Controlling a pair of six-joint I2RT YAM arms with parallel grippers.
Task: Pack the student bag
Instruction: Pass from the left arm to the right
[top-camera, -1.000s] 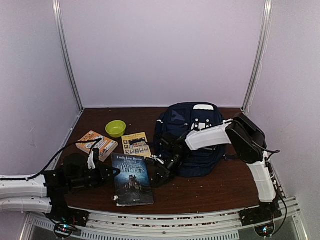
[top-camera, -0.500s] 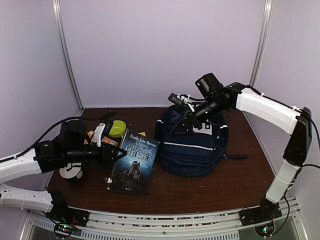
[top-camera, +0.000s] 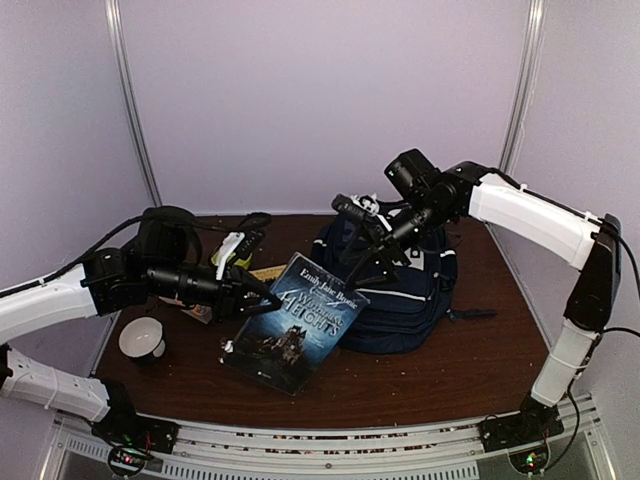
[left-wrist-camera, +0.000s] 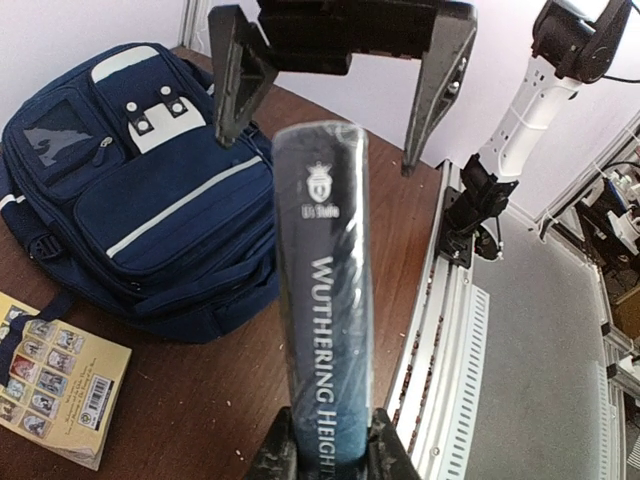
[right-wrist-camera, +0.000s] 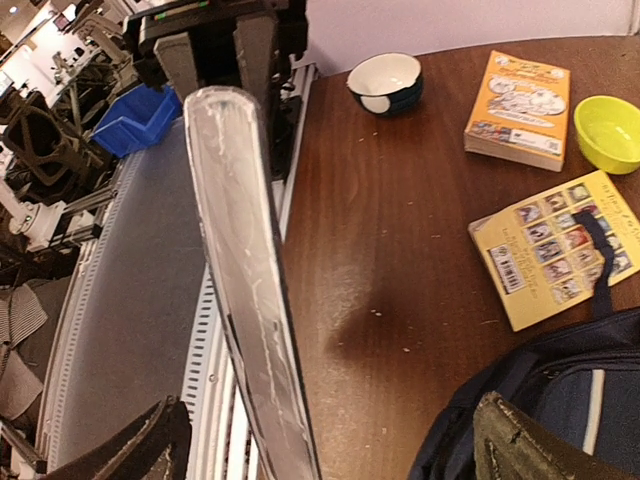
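Paperback, "Wuthering Heights" (top-camera: 300, 325): nearest item, lifted off the counter (top-camera: 450, 370) and tilted, pinched partway along its spine side by the left hand (top-camera: 255, 295), which is clamped on it. Long axis runs up and rightward, toward the bag. Student bag (top-camera: 410, 295): lies front-up just beyond the book's far end, right of centre (main opening not discernible). Right hand (top-camera: 352, 238): jaws spread wide, empty, hovering over the bag and facing the book's upper end; the nearer arm to the bag.
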